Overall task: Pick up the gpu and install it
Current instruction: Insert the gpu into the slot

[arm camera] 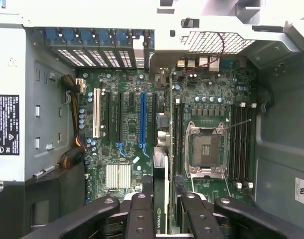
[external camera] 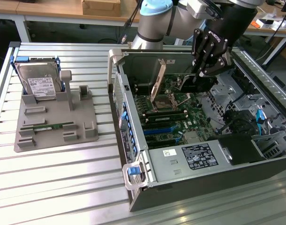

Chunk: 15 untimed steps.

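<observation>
In the wrist view the gpu (arm camera: 161,172) shows edge-on as a thin card with a green logo patch, clamped between my gripper's (arm camera: 164,206) black fingers (arm camera: 141,211). It hangs over the motherboard (arm camera: 127,144), between the expansion slots and the CPU socket (arm camera: 207,149), close to the long blue slot (arm camera: 143,119). In the exterior view my gripper (external camera: 205,63) hovers above the far end of the open computer case (external camera: 133,145), fingers pointing down into it, and they hide part of the card.
A grey fixture tray (external camera: 86,136) lies on the slatted table at the exterior view's left, holding a silver hard drive (external camera: 40,84) and a green memory stick (external camera: 51,126). The power supply (external camera: 199,157) fills the case's near end. Memory slots (arm camera: 239,144) flank the socket.
</observation>
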Each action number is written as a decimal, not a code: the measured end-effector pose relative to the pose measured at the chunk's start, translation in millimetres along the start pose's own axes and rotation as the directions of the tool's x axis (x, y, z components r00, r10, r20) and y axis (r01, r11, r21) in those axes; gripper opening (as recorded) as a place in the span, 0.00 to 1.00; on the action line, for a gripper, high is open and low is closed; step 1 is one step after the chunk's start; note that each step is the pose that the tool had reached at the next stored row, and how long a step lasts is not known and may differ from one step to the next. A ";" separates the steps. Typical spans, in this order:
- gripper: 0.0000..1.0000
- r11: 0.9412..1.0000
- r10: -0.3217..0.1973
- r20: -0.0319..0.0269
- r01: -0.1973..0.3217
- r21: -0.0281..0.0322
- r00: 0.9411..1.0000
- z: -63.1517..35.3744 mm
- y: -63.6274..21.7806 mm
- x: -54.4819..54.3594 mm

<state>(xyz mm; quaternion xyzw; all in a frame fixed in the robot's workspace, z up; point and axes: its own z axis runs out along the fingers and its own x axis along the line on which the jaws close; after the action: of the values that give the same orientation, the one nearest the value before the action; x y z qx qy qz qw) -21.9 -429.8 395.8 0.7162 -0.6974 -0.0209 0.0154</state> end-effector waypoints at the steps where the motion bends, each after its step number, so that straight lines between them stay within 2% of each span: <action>1: 0.26 1.000 0.000 0.000 0.000 0.000 1.000 0.4 0.0 0.2; 15: 0.26 1.000 0.000 0.000 0.000 0.000 1.000 7.2 -0.3 1.7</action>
<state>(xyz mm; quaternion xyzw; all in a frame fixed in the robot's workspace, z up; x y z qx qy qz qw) -22.0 -431.5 388.6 0.7162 -0.6974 -0.0209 0.0154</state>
